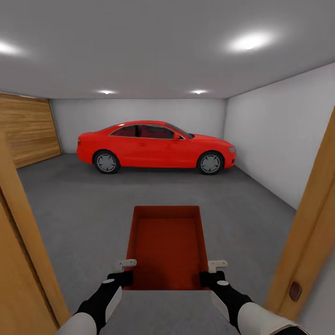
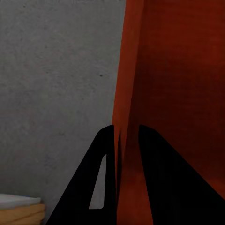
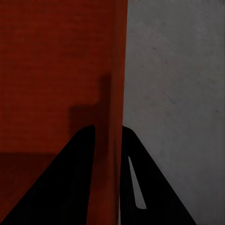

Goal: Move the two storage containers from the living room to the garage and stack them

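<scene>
Red-orange storage container (image 1: pixel 167 246) carried level between both grippers, its long side walls pinched one in each: left gripper (image 1: pixel 122 275) clamped on the left wall with one finger (image 2: pixel 101 178) outside and one inside, right gripper (image 1: pixel 210 275) likewise on the right wall, outer finger (image 3: pixel 140 183) over bare concrete. Framed by the wooden door jambs (image 1: pixel 307 214) at the garage threshold, dark grey floor (image 1: pixel 83 204) ahead of the fingertips and red car (image 1: pixel 156 146) parked well beyond. Judged roughly at the halfway mark: first bin arriving but not yet set down, second container nowhere visible here, stacking yet to come.
</scene>
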Controlling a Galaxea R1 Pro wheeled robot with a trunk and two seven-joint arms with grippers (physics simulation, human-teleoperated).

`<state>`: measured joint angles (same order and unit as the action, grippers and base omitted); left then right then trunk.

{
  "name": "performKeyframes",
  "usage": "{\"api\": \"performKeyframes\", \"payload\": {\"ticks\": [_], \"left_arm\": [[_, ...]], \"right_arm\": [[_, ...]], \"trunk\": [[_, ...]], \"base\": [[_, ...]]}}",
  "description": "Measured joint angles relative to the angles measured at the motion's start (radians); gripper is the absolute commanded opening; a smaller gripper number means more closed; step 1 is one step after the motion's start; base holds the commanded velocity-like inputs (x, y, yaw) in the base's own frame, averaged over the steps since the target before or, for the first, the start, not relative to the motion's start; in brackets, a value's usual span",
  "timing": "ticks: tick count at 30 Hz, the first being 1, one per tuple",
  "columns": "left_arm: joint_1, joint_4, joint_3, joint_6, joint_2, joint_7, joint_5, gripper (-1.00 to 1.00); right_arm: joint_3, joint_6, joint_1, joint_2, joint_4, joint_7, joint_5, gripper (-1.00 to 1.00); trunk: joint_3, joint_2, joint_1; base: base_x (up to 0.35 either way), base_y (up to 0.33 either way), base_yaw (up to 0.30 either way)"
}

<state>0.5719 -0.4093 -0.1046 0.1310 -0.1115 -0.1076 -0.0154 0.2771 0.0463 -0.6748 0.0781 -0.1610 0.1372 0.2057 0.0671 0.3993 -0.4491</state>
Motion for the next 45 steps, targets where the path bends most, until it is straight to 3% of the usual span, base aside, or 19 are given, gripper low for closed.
{"api": "performKeyframes", "payload": {"ticks": [10, 16, 21, 35, 36, 45], "left_arm": [[0.0, 0.0, 0.0, 0.0, 0.0, -0.001, 0.0, -1.0], [-0.001, -0.007, 0.061, 0.001, 0.013, -0.013, 0.059, -1.0], [-0.002, -0.009, 0.078, 0.002, 0.013, -0.02, 0.072, -1.0], [-0.002, -0.005, 0.078, 0.001, 0.013, -0.02, 0.075, -1.0], [-0.002, -0.002, 0.02, 0.0, 0.007, -0.001, 0.021, -1.0], [-0.002, -0.002, 0.017, 0.0, 0.006, -0.001, 0.019, -1.0]], "right_arm": [[0.001, 0.0, 0.0, 0.0, 0.0, 0.0, 0.0, -1.0], [0.002, 0.004, 0.0, 0.0, -0.002, 0.0, 0.0, -1.0], [-0.007, 0.002, 0.0, -0.001, -0.003, 0.0, -0.009, -1.0], [-0.005, -0.003, 0.0, 0.0, -0.004, 0.004, -0.011, -1.0], [0.003, -0.002, 0.0, 0.002, -0.003, 0.004, 0.0, -1.0], [0.007, -0.001, 0.0, 0.002, -0.002, 0.006, 0.004, -1.0]], "trunk": [[0.0, 0.0, 0.0], [0.0, 0.0, -0.001], [0.0, 0.0, -0.001], [0.0, 0.0, -0.001], [0.0, 0.0, -0.001], [0.0, 0.0, -0.001]], "base": [[0.285, 0.074, 0.0], [0.0, 0.0, 0.0], [0.0, 0.0, -0.006], [0.0, 0.0, -0.199], [0.0, 0.0, -0.04], [0.0, 0.0, -0.007]]}}
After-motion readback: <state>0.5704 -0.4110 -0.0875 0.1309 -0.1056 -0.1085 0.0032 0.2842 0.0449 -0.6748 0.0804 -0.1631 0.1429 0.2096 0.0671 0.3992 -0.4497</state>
